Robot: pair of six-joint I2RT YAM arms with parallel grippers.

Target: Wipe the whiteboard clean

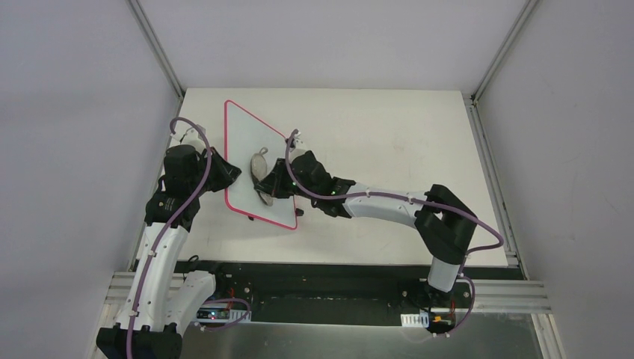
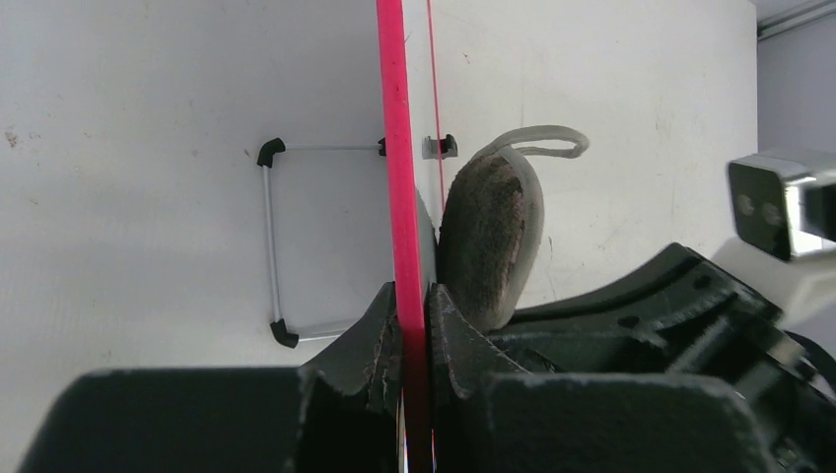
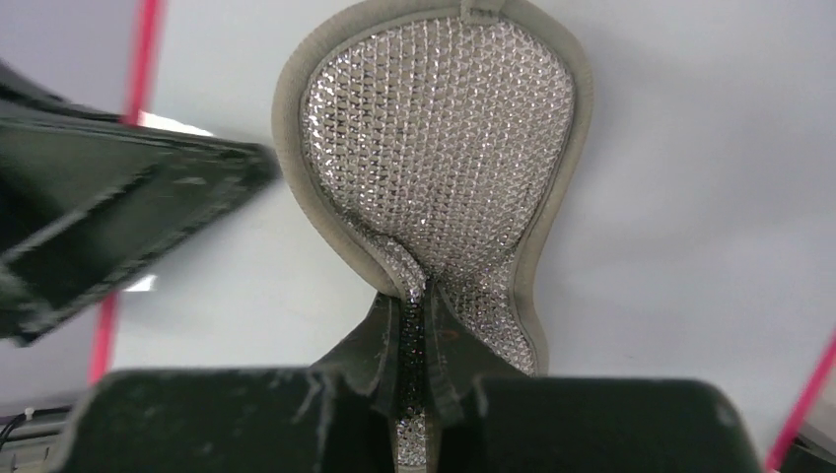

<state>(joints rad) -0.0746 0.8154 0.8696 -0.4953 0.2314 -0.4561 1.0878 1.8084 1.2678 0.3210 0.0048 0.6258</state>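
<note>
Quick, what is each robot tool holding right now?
Left tool: shut on the whiteboard, gripping its edge.
Right tool: shut on the grey pad.

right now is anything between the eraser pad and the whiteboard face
Nothing visible. The right gripper holds the grey pad right at the whiteboard's face; the left gripper pinches its red frame at the edge, not between them.

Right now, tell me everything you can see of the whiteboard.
The whiteboard is a flat white rectangle with a thin red-pink frame and rounded corners. No writing shows on its visible face. It is raised on edge, tilted, over the left side of the table. The left pincer is shut on its frame edge; a grey mesh pad, gripped by the right pincer, lies against its face.
</note>
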